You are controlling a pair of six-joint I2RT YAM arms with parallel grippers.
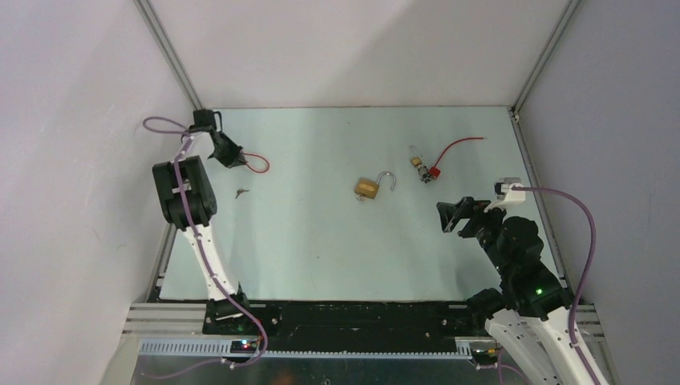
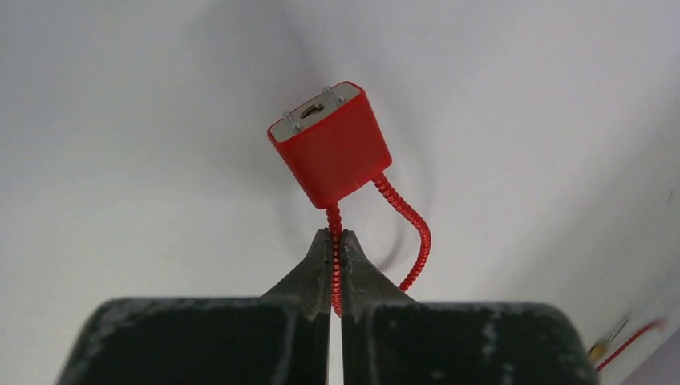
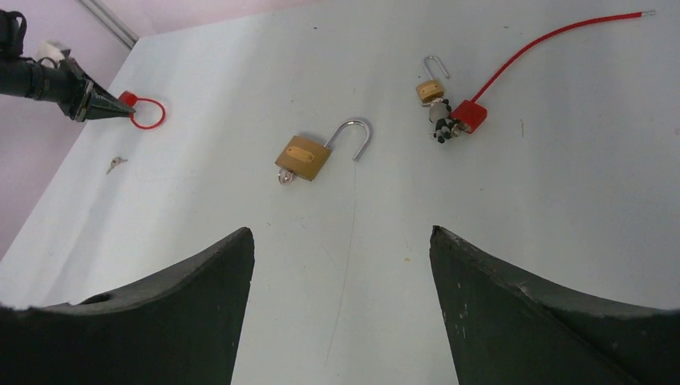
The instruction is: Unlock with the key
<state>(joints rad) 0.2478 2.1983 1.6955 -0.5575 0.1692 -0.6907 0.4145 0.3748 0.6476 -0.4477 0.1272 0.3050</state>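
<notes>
Closest to the lens in the left wrist view, the left gripper (image 2: 334, 249) is being squeezed fully together on a thin red wire loop (image 2: 418, 241), so the wire is being pinched right between the dark fingertips. One red tag (image 2: 330, 152) is being seen at the far end of that loop, with its grey face and a little slot being shown to the camera. From the top view, the whole pinch is being done at the far left of the table (image 1: 321, 257), close to the left wall.

The key (image 1: 241, 192) is being seen lying flat on the table, tiny and silvery, just to the near side of the left gripper and not being touched by anything.

Mid-table, a brass padlock (image 1: 366, 188) is being seen on its side with the silver shackle swung open. A small silvery bit is being shown at its bottom edge, the head of a key in the keyhole. Further right, a small padlock (image 1: 416, 160) is being bunched up against a second red tag (image 1: 434, 172), with a long red wire (image 1: 461, 144) being trailed toward the far right.

The right gripper (image 1: 455, 213) is being held with its fingers spread wide and nothing between them, at the right side, well apart from both padlocks.
</notes>
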